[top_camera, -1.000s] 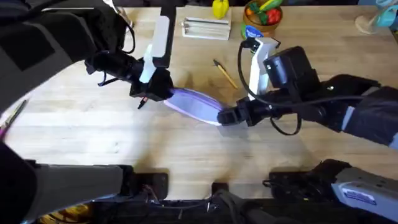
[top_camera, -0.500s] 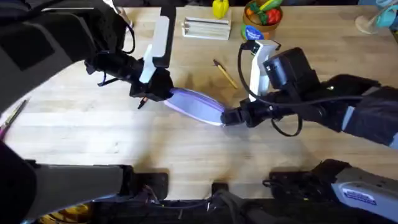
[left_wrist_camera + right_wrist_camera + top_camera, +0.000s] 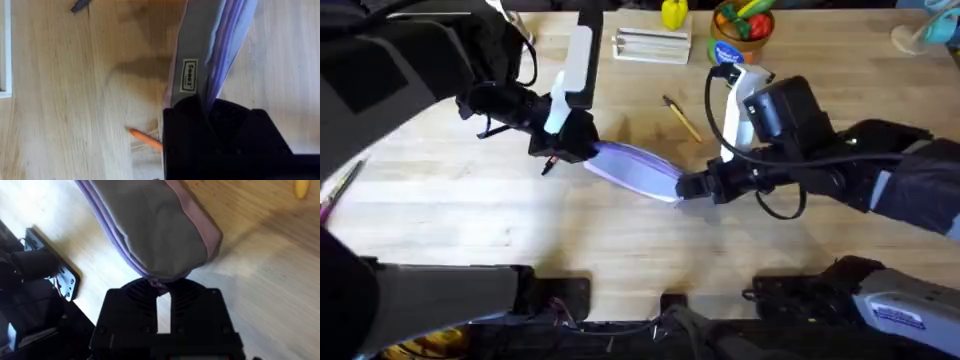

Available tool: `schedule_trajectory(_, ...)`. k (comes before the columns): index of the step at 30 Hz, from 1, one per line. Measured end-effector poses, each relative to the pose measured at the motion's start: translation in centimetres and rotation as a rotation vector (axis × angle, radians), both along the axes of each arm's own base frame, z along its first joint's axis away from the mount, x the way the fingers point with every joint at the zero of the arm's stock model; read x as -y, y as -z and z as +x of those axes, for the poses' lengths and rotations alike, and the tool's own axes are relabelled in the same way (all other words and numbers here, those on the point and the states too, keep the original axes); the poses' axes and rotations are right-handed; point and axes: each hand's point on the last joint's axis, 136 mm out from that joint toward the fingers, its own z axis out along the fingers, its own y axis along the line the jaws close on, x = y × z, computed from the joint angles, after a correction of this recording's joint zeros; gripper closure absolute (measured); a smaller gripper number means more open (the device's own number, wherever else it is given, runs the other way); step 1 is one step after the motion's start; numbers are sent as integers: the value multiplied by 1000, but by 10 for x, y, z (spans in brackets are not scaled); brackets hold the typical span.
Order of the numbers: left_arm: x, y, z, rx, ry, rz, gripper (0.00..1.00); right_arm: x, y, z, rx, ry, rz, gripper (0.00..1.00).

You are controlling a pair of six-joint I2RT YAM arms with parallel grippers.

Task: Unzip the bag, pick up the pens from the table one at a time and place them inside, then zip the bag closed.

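Overhead view first: we see the bag [image 3: 638, 167] stretched between our two grippers near the middle of the table [image 3: 470, 210], the left gripper [image 3: 582, 150] pinching its far-left end and the right gripper [image 3: 688, 188] closing on its near-right end. Over the last second our right gripper has crept slightly rightward and a touch toward us, while the left one has stayed put. The bag has followed only a little, so we judge this as the right gripper still closing on the bag's tip, not yet a pull along the zip line, with the left gripper anchoring the fabric.

Our right wrist view shows the fingers still closing on a small tab or fold at the bag's tip [image 3: 159, 282]; whether that is the zip pull we cannot tell. Our left wrist view shows the fingers shut on the bag's other end [image 3: 202, 100].

One pen, yellowish [image 3: 681, 118], lies just beyond the bag, and an orange pen [image 3: 145, 139] lies beside the left gripper. Both are outside the bag, so we judge that opening is still being prepared and loading has not started.
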Motion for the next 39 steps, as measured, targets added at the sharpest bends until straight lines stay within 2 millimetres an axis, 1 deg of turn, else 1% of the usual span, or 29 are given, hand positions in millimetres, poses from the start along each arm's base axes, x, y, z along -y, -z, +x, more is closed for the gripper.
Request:
schedule_trajectory(5, 0, 0, 0, 1, 0, -1, 959, 0, -5, -2, 8, 1, 9, 886)
schedule_trajectory(10, 0, 0, 0, 0, 0, -1, 959, 2, -15, -4, 32, 5, 27, 899)
schedule_trajectory(11, 0, 0, 0, 0, 0, -2, 959, 3, -20, -6, 44, 6, 35, 906)
schedule_trajectory(17, 1, 0, -1, -4, 2, -3, 959, 4, -30, -9, 67, 6, 55, 922)
schedule_trajectory(28, 1, 0, -2, -6, 2, -3, 959, 5, -30, -11, 55, 11, 54, 949)
schedule_trajectory(31, 1, 0, -2, -7, 2, -3, 959, 9, -35, -13, 24, 33, 28, 957)
schedule_trajectory(34, 1, 0, -2, -7, 2, -5, 959, 18, -47, -12, 4, 67, -33, 965)
schedule_trajectory(35, 2, -1, -2, -8, 2, -8, 959, 20, -53, -10, 9, 77, -50, 968)
schedule_trajectory(39, 4, -2, -3, -9, 7, -18, 959, 20, -79, 5, 57, 102, -70, 975)
